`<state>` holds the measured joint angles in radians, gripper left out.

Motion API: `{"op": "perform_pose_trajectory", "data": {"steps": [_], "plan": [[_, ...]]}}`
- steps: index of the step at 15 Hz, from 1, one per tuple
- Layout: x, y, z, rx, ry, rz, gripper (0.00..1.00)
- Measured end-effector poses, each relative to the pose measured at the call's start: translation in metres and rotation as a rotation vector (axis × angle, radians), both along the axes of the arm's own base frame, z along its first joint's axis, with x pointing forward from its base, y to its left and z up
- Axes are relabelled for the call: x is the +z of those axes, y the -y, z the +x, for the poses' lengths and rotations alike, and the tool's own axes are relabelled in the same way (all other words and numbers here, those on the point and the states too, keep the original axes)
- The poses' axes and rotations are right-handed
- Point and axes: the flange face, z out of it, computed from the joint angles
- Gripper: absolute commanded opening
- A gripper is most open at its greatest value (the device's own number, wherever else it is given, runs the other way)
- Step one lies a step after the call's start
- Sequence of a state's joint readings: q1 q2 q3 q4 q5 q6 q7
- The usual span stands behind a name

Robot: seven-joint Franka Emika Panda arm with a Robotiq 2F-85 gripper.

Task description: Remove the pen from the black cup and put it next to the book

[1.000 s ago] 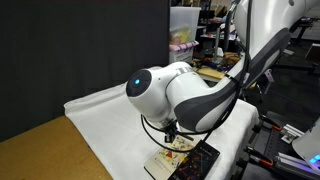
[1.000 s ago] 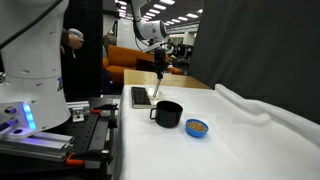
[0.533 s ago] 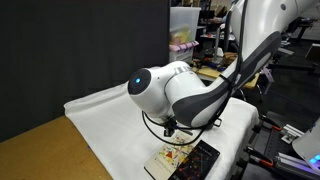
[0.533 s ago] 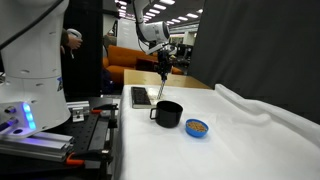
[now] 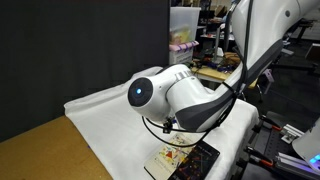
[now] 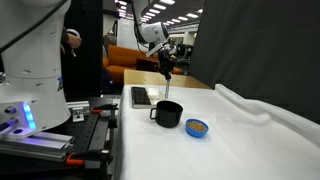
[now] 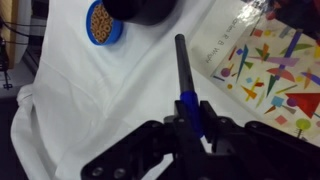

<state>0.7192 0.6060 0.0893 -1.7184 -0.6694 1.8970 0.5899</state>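
In the wrist view my gripper (image 7: 189, 126) is shut on the pen (image 7: 185, 75), a thin stick with a bright blue grip and a dark shaft pointing away over the white cloth. The black cup (image 7: 143, 9) sits at the top edge; in an exterior view it (image 6: 167, 114) stands on the table with its handle to the left. The gripper (image 6: 166, 72) holds the pen (image 6: 165, 88) upright beside the book. The book (image 7: 268, 75) lies to the right with coloured shapes on a cream panel; it also shows in both exterior views (image 6: 140, 96) (image 5: 178, 160).
A small blue bowl (image 7: 100, 22) with brown contents sits beside the cup, also in an exterior view (image 6: 198, 127). The white cloth (image 7: 90, 100) covers the table and is rumpled at its far side (image 6: 260, 108). A black curtain stands behind.
The gripper with the pen has shifted slightly towards the cup's side away from the book; the arm's elbow has turned a little. Cup, bowl and book have not moved.
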Motion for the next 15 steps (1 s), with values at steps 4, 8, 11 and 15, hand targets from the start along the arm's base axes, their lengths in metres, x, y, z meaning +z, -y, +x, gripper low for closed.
{"op": "perform_pose_trajectory", "data": {"steps": [4,8,11,15], "plan": [[0.0061,0.0007,-0.0012,0.01,0.079,-0.097,0.05],[0.0089,0.0026,-0.0029,0.013,0.1,-0.157,0.05],[0.009,0.0027,-0.0042,0.016,0.101,-0.172,0.05],[0.0074,0.0002,-0.0068,0.028,0.091,-0.173,0.05]]}}
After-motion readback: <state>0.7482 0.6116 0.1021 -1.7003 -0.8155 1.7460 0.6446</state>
